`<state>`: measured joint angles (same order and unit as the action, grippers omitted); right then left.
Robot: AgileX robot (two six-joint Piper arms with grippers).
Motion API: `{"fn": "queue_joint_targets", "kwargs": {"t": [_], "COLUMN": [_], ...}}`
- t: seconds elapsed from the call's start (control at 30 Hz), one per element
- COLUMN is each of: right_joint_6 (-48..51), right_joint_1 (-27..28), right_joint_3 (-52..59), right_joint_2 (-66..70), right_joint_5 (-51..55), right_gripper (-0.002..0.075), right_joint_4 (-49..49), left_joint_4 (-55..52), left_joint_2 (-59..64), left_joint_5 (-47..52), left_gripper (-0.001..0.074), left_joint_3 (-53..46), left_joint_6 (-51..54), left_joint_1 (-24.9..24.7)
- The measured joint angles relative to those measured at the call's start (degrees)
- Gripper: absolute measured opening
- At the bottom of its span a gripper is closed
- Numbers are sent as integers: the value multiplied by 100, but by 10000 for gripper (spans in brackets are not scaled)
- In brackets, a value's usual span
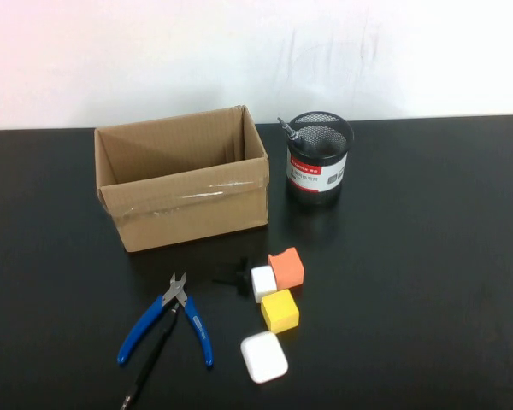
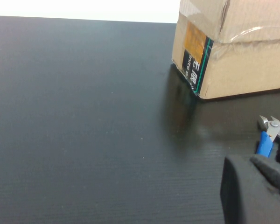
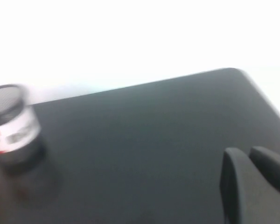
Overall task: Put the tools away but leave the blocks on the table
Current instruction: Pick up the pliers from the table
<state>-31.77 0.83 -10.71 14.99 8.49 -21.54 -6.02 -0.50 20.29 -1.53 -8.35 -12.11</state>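
The blue-handled pliers [image 1: 177, 289] lie at the front left of the black table [image 1: 427, 282], over a slim black stick [image 1: 150, 363]. A second black stick [image 1: 289, 132] stands in the mesh cup [image 1: 319, 158]. The scissors are out of view. The orange cube [image 1: 286, 267], the white cube [image 1: 263, 283] and the yellow cube [image 1: 280, 310] sit together at the centre. Neither arm shows in the high view. My left gripper [image 2: 252, 161] is shut and empty, well above the table. My right gripper [image 3: 245, 151] is shut and empty over bare table, far from the cup [image 3: 11, 126].
An open cardboard box [image 1: 184, 179] stands at the back left; its corner shows in the left wrist view [image 2: 233, 46]. A flat white case [image 1: 264, 356] lies in front of the yellow cube. A tiny black object [image 1: 238, 277] lies left of the white cube.
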Motion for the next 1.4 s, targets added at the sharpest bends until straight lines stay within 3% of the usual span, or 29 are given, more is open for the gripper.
{"fn": "queue_joint_targets", "kwargs": {"t": [0.2,0.37,0.63,0.83,1.4], "right_joint_6": [145,190,2648,2430,2429], "right_joint_1": [85,85,337,675,674], "right_joint_3": [351,904,1137,1235,1235], "right_joint_2": [-935,-1536,-1676,-1686,-1686], "right_joint_5": [1000,1112,1091,1017,1017], "right_gripper": [-9,-9,-9,-9,-9], "right_joint_4": [-153,-124,1836,1380,1165], "left_joint_4": [0,0,0,0,0], "left_joint_2": [0,0,0,0,0], "left_joint_5": [0,0,0,0,0], "left_gripper": [-6,-6,-6,-6,-6], "left_joint_3": [0,0,0,0,0], "left_joint_6": [0,0,0,0,0], "left_joint_1": [0,0,0,0,0]}}
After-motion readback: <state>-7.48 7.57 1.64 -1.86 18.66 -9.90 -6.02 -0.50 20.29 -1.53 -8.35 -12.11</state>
